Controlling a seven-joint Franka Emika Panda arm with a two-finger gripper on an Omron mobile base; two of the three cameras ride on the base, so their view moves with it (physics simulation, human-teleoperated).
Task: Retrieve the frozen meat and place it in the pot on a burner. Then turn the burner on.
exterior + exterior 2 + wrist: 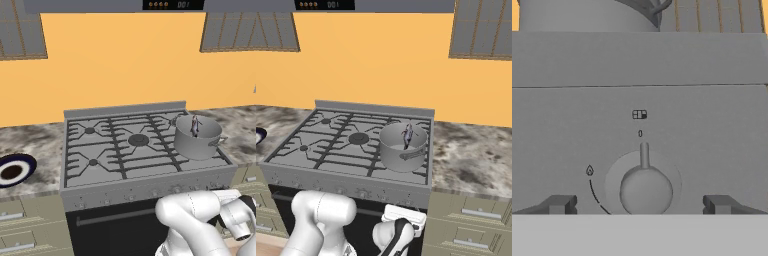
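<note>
Though its lower part is hidden by the rim, the frozen meat, a small dark chunk with whitish streaks, stands inside the grey pot on the stove's near-right burner. Marbled countertop flanks the stove below an orange wall. A blue-rimmed plate lies left, cut off. The fingers stand wide apart on either side of a knob pointing to zero.

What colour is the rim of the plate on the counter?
Dark blue; the plate shows best in the left base view.
</note>
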